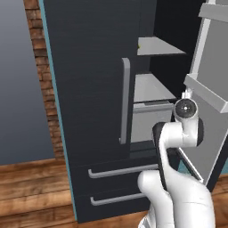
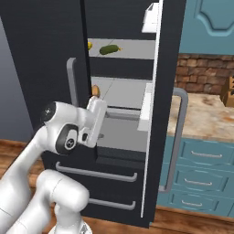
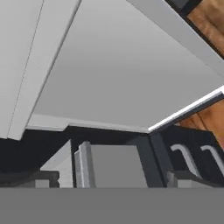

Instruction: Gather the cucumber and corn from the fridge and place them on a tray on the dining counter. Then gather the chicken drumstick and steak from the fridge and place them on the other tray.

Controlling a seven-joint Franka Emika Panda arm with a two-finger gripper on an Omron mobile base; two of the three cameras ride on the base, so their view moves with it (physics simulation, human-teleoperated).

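The setting is a domestic kitchen, rendered in simulation. Indicators:

- A tall dark fridge (image 2: 45, 55) with vertical silver bar handles, one door (image 2: 167, 109) swung open, grey interior shelves (image 2: 123, 93) exposed, and two drawers (image 1: 116, 187) with horizontal handles below.
- Food on the upper shelf, including a cucumber (image 2: 109, 49).
- Teal base cabinets (image 2: 203, 178) with drawer pulls, topped by a mottled beige stone bench (image 2: 203, 116).
- A teal wall cupboard (image 2: 210, 25) above.
- Red brick wall (image 2: 203, 73) behind the bench.
- Wood plank floor (image 1: 31, 191).
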